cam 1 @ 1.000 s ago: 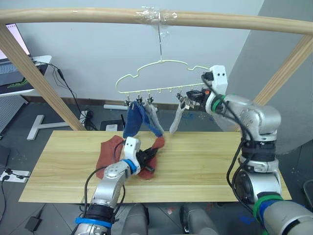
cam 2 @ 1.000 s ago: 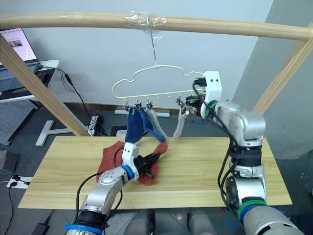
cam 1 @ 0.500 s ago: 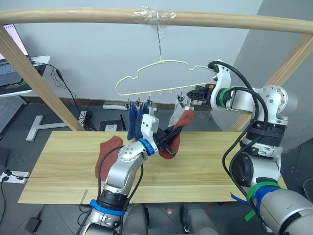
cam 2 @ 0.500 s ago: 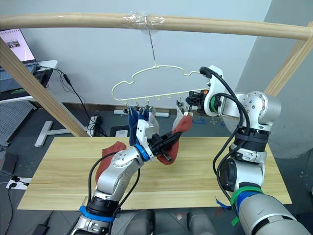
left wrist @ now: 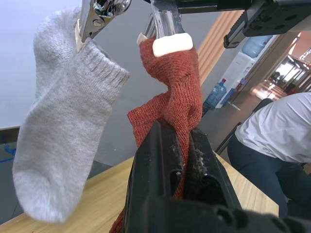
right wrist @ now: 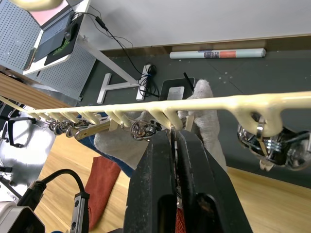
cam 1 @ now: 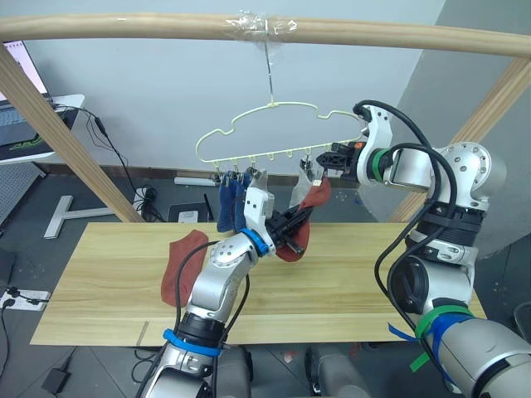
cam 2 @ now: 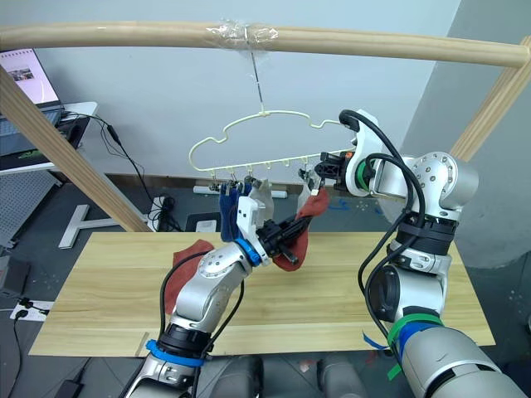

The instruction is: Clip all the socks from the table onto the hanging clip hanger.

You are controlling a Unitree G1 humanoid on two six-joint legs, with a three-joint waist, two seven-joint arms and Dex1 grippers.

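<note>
My left gripper (cam 1: 290, 225) is shut on a rust-red sock (left wrist: 170, 82) and holds it up under the clip hanger (cam 1: 292, 104). The sock's cuff meets a metal clip (left wrist: 167, 44). At that end of the clip row, my right gripper (cam 1: 328, 157) is shut on a clip (right wrist: 171, 127). Two blue socks (cam 1: 226, 207) and two grey socks (left wrist: 63, 121) hang clipped beside it. Another rust-red sock (cam 1: 178, 265) lies on the table (cam 1: 357, 274), to the left.
The hanger hangs from a round wooden pole (cam 1: 124, 25) with slanted side poles (cam 1: 66, 141) at left and right. A laptop on a stand (cam 1: 17, 124) sits far left. A person in a white shirt (left wrist: 277, 131) is beyond the table.
My left gripper lifted the rust-red sock off the table and carried it up and right to the clip row. My right gripper stayed at the clip there.
</note>
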